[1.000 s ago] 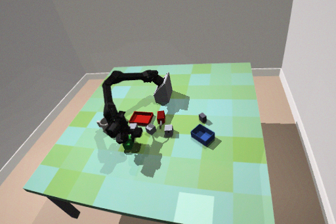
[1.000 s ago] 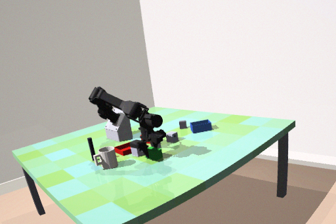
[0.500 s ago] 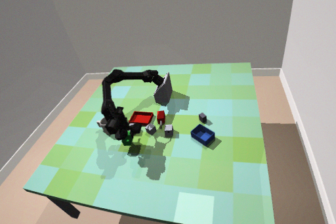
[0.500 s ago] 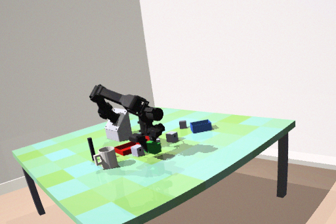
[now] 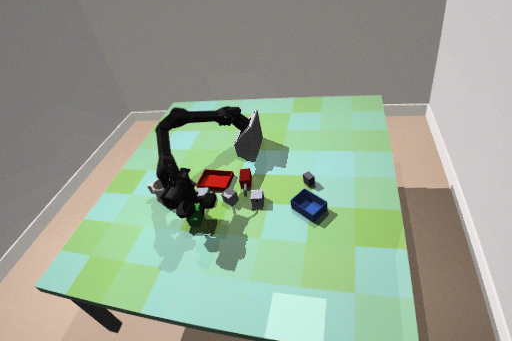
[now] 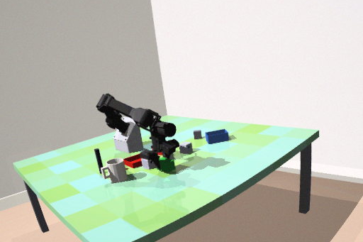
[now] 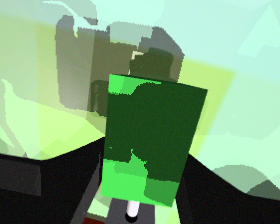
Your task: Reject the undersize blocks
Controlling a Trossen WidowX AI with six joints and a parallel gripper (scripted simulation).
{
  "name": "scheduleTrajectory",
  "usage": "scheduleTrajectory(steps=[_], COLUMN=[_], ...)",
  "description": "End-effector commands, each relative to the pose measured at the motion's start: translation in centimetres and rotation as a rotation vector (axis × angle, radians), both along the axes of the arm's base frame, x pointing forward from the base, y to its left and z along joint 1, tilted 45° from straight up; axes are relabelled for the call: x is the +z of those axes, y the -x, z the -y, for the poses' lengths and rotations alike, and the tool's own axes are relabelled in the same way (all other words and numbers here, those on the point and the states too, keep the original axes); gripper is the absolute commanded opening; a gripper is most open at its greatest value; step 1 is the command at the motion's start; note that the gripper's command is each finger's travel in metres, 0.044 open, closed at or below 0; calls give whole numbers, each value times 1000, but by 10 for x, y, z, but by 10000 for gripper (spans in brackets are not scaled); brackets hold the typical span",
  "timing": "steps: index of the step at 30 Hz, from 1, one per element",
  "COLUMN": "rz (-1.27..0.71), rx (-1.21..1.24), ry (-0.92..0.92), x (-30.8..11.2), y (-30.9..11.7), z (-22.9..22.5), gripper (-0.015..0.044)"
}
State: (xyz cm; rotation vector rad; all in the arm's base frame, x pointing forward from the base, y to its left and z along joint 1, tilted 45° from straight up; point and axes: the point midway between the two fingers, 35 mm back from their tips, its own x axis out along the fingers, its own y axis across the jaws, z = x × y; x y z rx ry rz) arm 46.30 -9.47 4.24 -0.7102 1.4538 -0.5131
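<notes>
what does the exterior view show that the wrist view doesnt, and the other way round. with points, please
Only exterior: the mug [image 6: 116, 170], the blue tray [image 6: 217, 137] and the arm's pale base [image 6: 128, 139].

Only wrist: a short white pin [image 7: 133, 208] just below the green gauge's near end, above a dark hole.

Both: the green gauge [image 6: 166, 164] [image 7: 152, 140], between the jaws.
</notes>
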Motion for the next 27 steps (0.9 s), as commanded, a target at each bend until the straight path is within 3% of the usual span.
scheduleTrajectory(steps=[1,27], rz=[3,16], rx=[14,28], ry=[4,2], x=[-1,-2], y=[-3,4], z=[-1,1], gripper=[0,0])
